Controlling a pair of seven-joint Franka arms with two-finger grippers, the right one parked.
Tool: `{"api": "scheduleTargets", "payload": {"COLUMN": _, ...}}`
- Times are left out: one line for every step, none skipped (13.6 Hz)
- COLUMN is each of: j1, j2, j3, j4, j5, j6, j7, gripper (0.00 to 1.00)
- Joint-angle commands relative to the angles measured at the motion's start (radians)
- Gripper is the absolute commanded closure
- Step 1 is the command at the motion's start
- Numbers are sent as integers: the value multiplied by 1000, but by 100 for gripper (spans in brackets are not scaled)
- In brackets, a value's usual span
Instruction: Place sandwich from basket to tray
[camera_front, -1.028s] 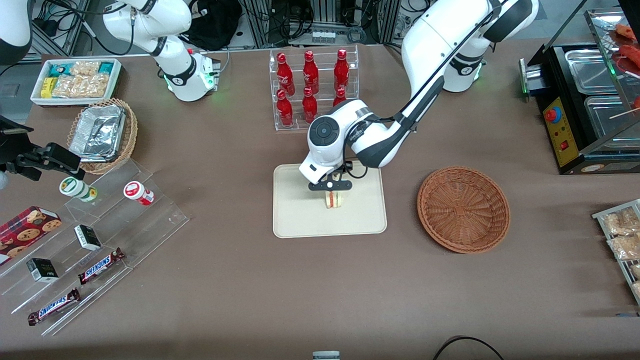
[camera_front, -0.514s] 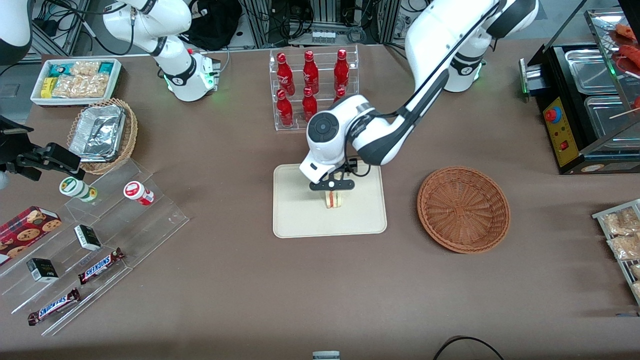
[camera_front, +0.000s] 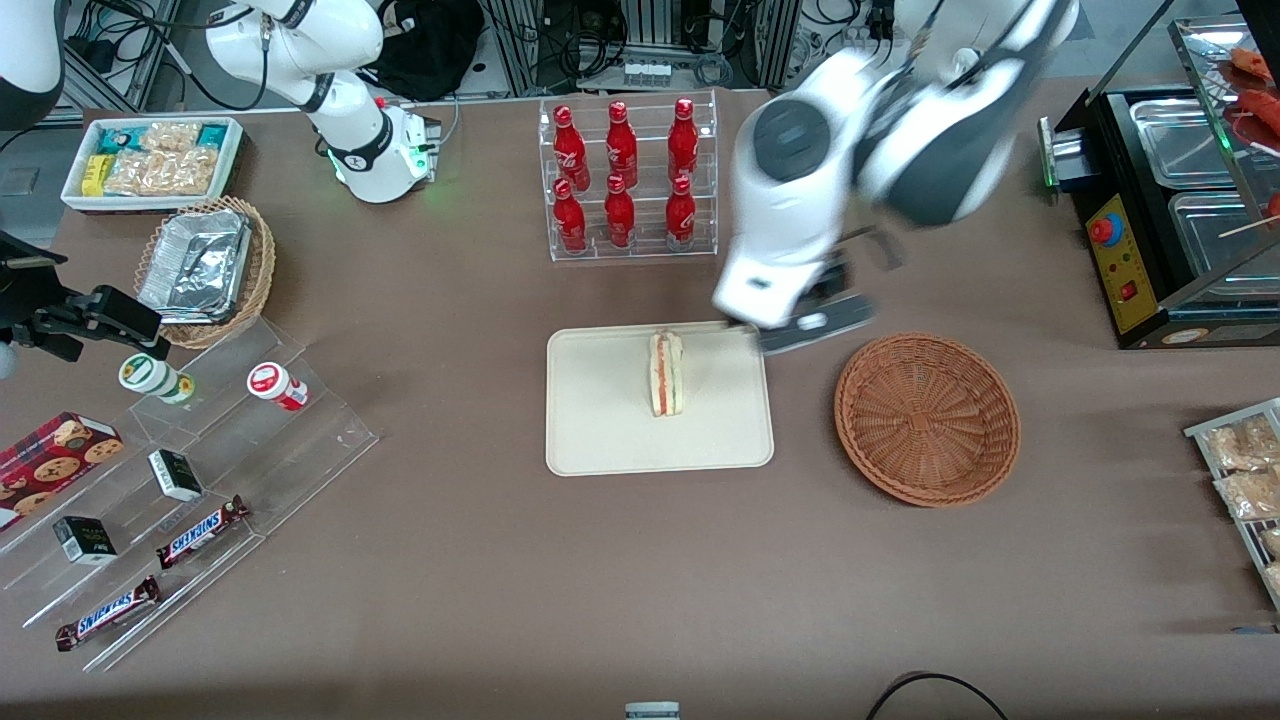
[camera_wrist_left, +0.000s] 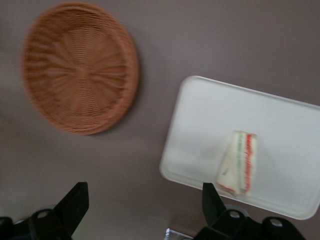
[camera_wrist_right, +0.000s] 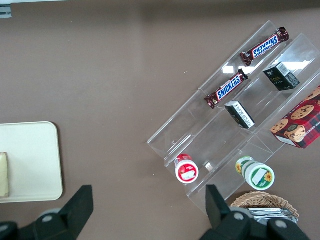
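Observation:
The sandwich (camera_front: 665, 373) (camera_wrist_left: 239, 164) (camera_wrist_right: 3, 175), a pale wedge with red and green filling along its edge, stands on the cream tray (camera_front: 600, 430) (camera_wrist_left: 280, 120) (camera_wrist_right: 30, 155) in the middle of the table. My gripper (camera_front: 812, 328) (camera_wrist_left: 143, 200) hangs high above the table, over the tray corner nearest the basket. It is open, with its black fingers wide apart and nothing between them. The reddish-brown wicker basket (camera_front: 927, 417) (camera_wrist_left: 80, 67) sits beside the tray toward the working arm's end, with nothing in it.
A clear rack of red bottles (camera_front: 625, 180) stands farther from the front camera than the tray. A stepped acrylic shelf with candy bars (camera_front: 190, 480), a tan basket with foil (camera_front: 205, 265) and a snack bin (camera_front: 150, 160) lie toward the parked arm's end. A food warmer (camera_front: 1180, 200) stands at the working arm's end.
My gripper let go of the sandwich, rose and swung away toward the basket. The sandwich stays standing on the tray.

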Motion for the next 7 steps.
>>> {"api": "scheduleTargets", "payload": {"j1": 116, "j2": -105, "j3": 3, "j4": -49, "j5": -19, "j6": -73, "j7": 100, "gripper": 0}}
{"api": "scheduleTargets", "payload": {"j1": 166, "j2": -133, "j3": 3, "j4": -49, "j5": -25, "j6": -111, "j7": 224, "gripper": 0}}
{"api": "scheduleTargets", "payload": {"j1": 214, "j2": -156, "j3": 3, "j4": -49, "j5": -26, "j6": -151, "j7": 309, "gripper": 0}}
{"api": "scheduleTargets", "payload": {"j1": 267, "j2": -184, "j3": 3, "j4": -53, "j5": -26, "j6": -195, "j7": 372, "gripper": 0}}
{"api": "scheduleTargets", "payload": {"j1": 332, "j2": -217, "j3": 3, "j4": -69, "j5": -28, "j6": -225, "j7": 442, "gripper": 0}}
{"api": "scheduleTargets", "payload": {"j1": 387, "j2": -251, "j3": 3, "j4": -88, "j5": -45, "j6": -231, "j7": 543, "gripper": 0}}
{"api": "scheduleTargets", "payload": {"j1": 439, "j2": -274, "j3": 4, "j4": -92, "j5": -69, "j6": -248, "j7": 638, "gripper": 0}}
